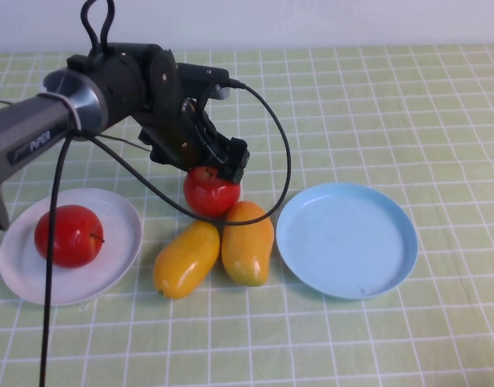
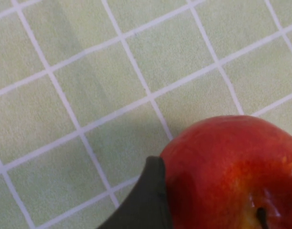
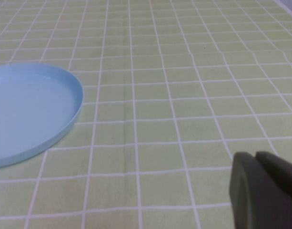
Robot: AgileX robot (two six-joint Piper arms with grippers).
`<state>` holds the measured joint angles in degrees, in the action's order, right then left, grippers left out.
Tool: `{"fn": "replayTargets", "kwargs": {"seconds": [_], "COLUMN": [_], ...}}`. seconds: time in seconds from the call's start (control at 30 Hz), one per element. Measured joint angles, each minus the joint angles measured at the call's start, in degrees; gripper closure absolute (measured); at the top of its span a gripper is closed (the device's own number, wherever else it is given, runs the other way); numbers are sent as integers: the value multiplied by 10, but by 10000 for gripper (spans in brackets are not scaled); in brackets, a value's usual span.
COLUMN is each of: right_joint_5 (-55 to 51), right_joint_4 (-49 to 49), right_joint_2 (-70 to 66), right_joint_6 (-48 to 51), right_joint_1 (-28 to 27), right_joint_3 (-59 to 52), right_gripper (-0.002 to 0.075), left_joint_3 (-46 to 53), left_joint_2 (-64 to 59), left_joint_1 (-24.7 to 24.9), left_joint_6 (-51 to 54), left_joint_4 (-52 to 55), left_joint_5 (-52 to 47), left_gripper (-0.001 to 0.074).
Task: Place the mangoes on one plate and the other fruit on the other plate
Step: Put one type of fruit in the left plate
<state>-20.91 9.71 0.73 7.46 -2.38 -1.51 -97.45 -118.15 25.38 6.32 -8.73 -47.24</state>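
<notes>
**Left gripper open over second apple, mangoes unsorted**

At 9 o'clock in the high view: white plate [image 1: 118, 266], carrying one red apple [image 1: 68, 235] with its stem turned toward 3 o'clock. Blue plate [image 1: 388, 266] at 3 o'clock, bare, sitting on the green checked cloth [image 1: 392, 105].

Between the plates, near the centre: yellower mango [image 1: 186, 259] lying slanted, just beside the more orange mango [image 1: 248, 243], the two touching along their upper ends. Directly at 12 o'clock of that pair, touching the orange mango's top: second apple [image 1: 210, 192].

Reaching in from 10 o'clock: left arm, with the left gripper [image 1: 218, 165] lowered over the second apple and still open. Confirmed in the left wrist view: dark finger [image 2: 146, 200] close beside the skin of that apple [image 2: 231, 171], stem dimple visible near the picture's edge, cloth behind it. Cannot tell whether the apple rests on the cloth or hangs just above it.

Right gripper [image 3: 265, 191] out of the high view; in the right wrist view, low over the cloth, well apart from the blue plate's rim [image 3: 74, 102], fingers pressed together, holding nothing.
</notes>
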Motion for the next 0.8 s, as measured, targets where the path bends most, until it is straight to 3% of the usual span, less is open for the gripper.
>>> {"fn": "replayTargets", "kwargs": {"seconds": [0.47, 0.63, 0.8], "right_joint_5": [0, 0, 0], "right_joint_4": [3, 10, 13], "right_joint_2": [0, 0, 0], "right_joint_6": [0, 0, 0], "right_joint_1": [0, 0, 0], "right_joint_3": [0, 0, 0], "right_gripper": [743, 743, 743], "left_joint_3": [-5, -5, -5], "left_joint_2": [-9, -9, -8], "left_joint_1": [3, 3, 3], "left_joint_6": [0, 0, 0], "left_joint_4": [3, 4, 7], "left_joint_5": [0, -3, -3], "left_gripper": [71, 162, 161]}}
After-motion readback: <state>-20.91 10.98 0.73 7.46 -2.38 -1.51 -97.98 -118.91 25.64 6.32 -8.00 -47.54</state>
